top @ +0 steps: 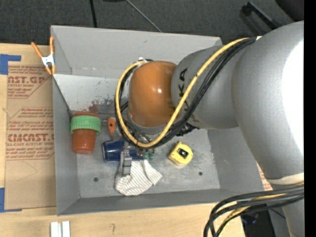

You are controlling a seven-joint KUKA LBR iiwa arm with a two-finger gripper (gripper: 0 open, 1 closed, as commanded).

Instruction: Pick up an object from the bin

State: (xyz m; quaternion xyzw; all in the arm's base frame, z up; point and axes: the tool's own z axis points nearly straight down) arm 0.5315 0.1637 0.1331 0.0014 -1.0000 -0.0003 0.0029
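My gripper (pixel 125 165) comes down from under the arm's orange cover in the front middle of the bin. Its tip is at the upper left edge of a crumpled white cloth with grey stripes (pixel 138 179). A dark blue, roundish object (pixel 111 150) lies just left of the gripper, touching or nearly touching it. From this view I cannot tell whether anything is held.
An orange-brown cup with a green ring around it lies at the left wall. A small orange piece (pixel 112 126) sits between it and the arm. A yellow tape measure (pixel 180 154) lies to the right. The arm covers the bin's middle and right.
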